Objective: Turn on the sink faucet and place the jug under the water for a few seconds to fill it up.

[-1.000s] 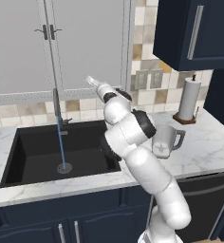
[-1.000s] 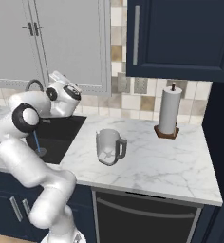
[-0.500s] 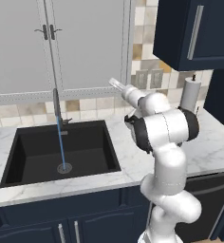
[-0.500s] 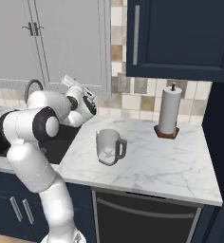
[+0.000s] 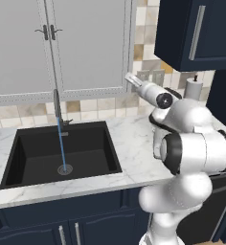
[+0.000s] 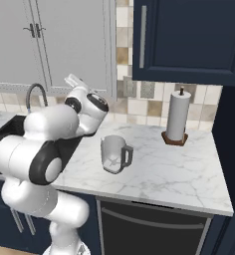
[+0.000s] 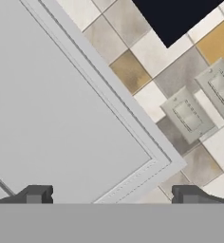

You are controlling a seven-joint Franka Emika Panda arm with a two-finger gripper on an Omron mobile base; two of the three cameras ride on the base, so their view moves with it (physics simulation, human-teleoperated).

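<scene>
Left base view is showing the water running from the sink faucet into the sink, so filling remains. Gripper is gaping wide, holding nothing; the jug is standing on the counter.

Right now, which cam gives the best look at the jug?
Right base view. The jug stands upright on the marble counter in full sight, handle and rim clear, beside the arm. The left base view has the arm across that stretch of counter; the hand view looks at a cabinet door and wall tiles.
</scene>
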